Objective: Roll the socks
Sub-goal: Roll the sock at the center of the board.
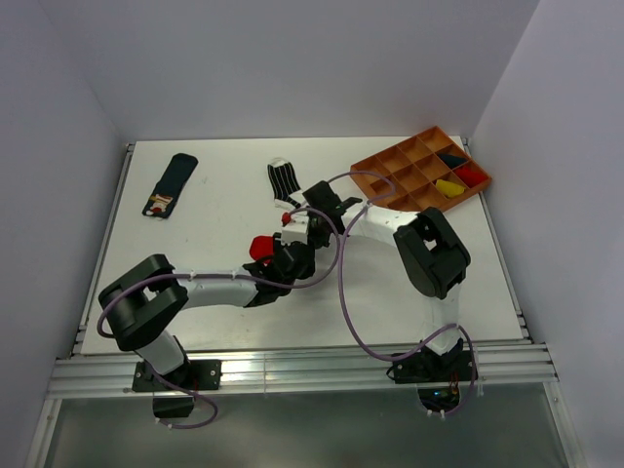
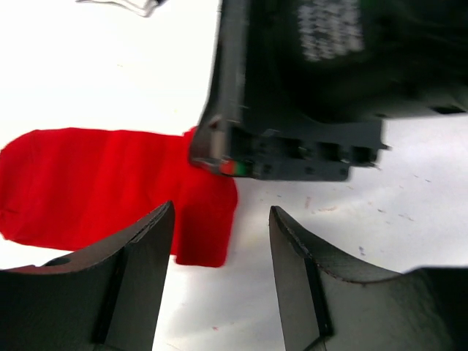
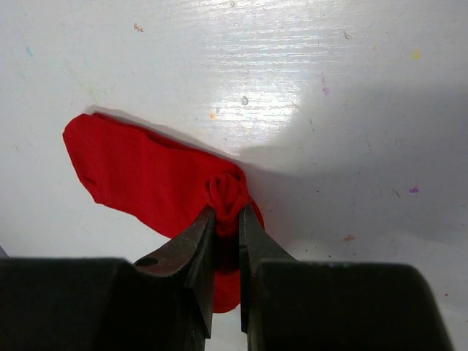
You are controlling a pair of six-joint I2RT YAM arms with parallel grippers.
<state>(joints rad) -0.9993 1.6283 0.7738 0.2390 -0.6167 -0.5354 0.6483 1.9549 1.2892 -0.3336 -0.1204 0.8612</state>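
The red sock [image 1: 261, 248] lies flat at the table's middle, one end bunched into a small knot of fabric. My right gripper [image 3: 227, 216] is shut on that bunched end of the red sock [image 3: 146, 175]. My left gripper [image 2: 221, 219] stands open just in front of the red sock [image 2: 95, 183]; an edge of the sock shows between its fingers. The right gripper's black body [image 2: 292, 88] hangs right ahead of it. A dark navy sock [image 1: 171, 183] lies flat at the far left. At the back centre lies the striped sock [image 1: 284, 181].
An orange compartment tray [image 1: 405, 156] sits at the back right, with black, red and yellow pieces in its right-hand cells. Both arms cross close together over the table's middle. Walls enclose the left, back and right sides.
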